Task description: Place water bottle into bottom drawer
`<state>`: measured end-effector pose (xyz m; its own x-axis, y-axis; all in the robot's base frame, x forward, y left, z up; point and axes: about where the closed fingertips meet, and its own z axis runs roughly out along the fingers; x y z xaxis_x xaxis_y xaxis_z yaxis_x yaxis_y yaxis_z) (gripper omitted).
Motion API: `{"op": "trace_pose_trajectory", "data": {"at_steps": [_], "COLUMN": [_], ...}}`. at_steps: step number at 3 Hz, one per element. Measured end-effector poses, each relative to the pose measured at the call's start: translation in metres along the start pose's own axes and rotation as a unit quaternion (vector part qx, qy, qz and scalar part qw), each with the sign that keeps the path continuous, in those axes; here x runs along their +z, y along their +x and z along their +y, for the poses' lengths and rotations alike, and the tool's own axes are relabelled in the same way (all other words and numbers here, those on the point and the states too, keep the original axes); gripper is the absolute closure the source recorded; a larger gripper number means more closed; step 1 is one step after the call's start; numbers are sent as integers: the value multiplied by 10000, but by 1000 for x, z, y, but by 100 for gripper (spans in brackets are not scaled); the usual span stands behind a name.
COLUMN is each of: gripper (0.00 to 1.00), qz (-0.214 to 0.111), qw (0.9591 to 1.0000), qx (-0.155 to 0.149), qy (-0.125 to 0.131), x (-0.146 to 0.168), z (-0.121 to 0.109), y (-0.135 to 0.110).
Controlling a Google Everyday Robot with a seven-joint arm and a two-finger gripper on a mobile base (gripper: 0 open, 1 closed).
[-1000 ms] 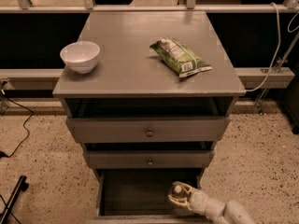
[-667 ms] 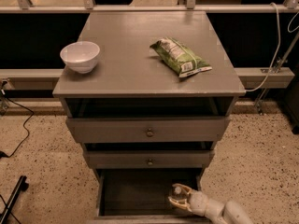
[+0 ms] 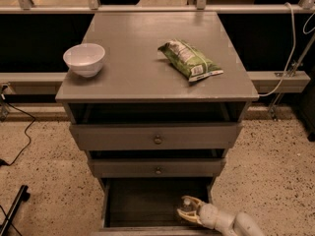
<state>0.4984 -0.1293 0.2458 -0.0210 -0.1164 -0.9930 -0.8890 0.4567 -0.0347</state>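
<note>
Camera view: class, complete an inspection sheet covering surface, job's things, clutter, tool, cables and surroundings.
Surface: grey cabinet top, carrying two items.
Job's things: water bottle inside the open bottom drawer, at its front right, being released by the tool.
Clutter: white bowl at left, green snack bag at right, both on the cabinet top.
Tool: tool reaches into the bottom drawer, opening around the bottle.
Cables: white cable at right; black cable on floor, left.
Surroundings: speckled floor.

Dim light, gripper (image 3: 188,210) in shadowed bottom drawer (image 3: 140,204)
</note>
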Motion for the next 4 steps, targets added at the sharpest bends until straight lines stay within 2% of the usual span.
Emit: {"op": "trace_pose_trajectory", "data": {"at_steps": [2,3,4], "gripper": [17,0,0], "qz": [-66,-77,-77], "qw": [9999,9999,9999], "qx": [96,102,102], "qy": [38,21,21], "x": [3,5,5], "z": [2,3,3], "y": [7,7,7]}}
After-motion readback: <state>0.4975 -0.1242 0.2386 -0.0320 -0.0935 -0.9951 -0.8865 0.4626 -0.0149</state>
